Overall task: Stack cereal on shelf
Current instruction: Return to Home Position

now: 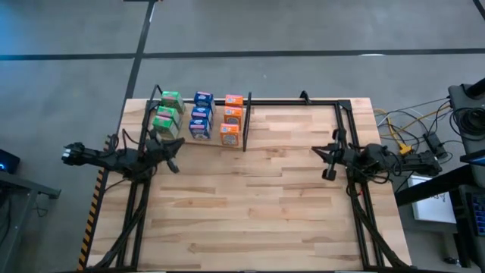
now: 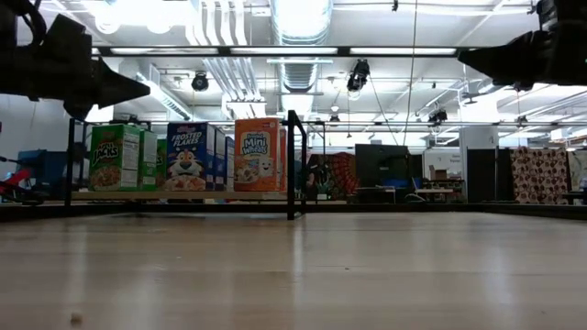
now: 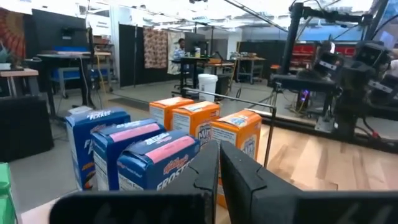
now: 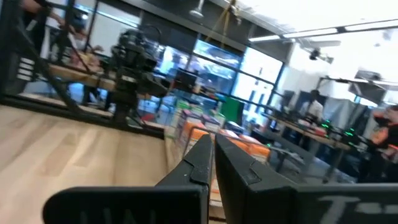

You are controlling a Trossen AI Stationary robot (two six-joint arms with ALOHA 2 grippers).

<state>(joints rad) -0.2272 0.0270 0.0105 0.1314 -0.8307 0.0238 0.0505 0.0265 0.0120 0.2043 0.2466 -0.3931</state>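
1. The black upright rod [image 1: 247, 121] stands just beside the orange boxes, between the shelf and my right arm. Cables [image 1: 409, 127] lie off the table's right edge.
2. The shelf [image 1: 184, 120], back-left, holds all nine cereal boxes in columns of three: green [image 1: 167, 114], blue [image 1: 201, 115], orange [image 1: 231, 120].
3. My left gripper [image 3: 217, 149] hangs near the shelf front, my right gripper [image 4: 210, 140] well apart near the right edge. Both are pinched together and empty.
4. Bare table [image 1: 258, 205] spreads between the arms.
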